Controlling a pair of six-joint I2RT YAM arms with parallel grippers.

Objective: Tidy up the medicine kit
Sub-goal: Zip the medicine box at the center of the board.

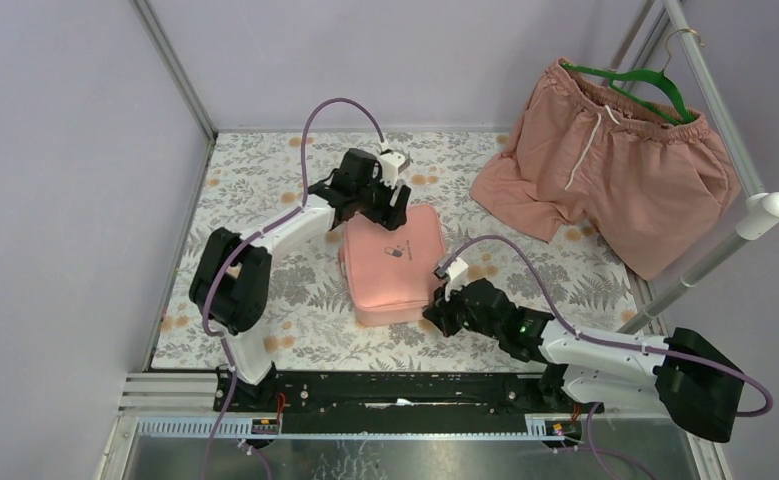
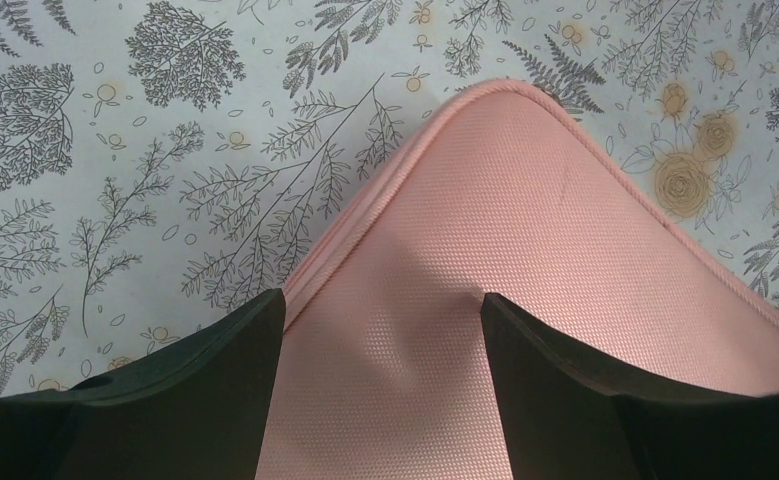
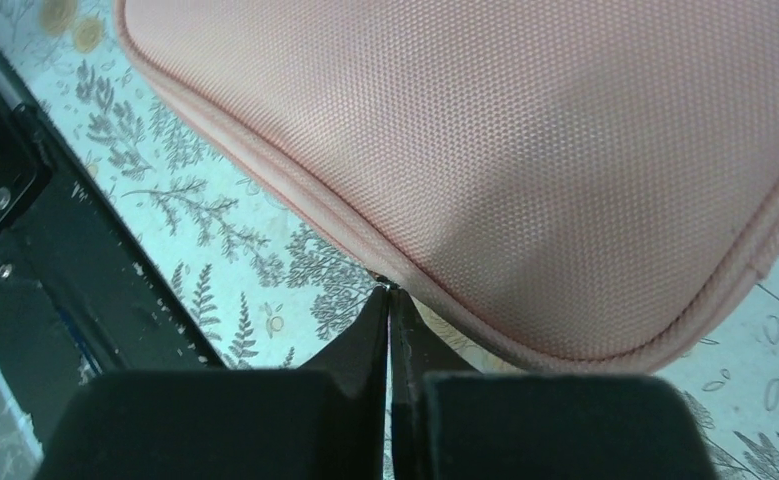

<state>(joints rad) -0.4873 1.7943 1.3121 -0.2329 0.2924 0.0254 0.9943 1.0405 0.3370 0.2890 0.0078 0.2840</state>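
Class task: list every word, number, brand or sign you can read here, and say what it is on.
No readable words or numbers in any view.
Pink medicine kit lid: one small dark logo, a sign only; any lettering beside it is too small to read.

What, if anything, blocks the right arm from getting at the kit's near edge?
Likely nothing. The right gripper is shut, with its tips right at the near seam of the medicine kit and its zipper pull between them. The left gripper sits open on the lid's far corner, clear of that edge.
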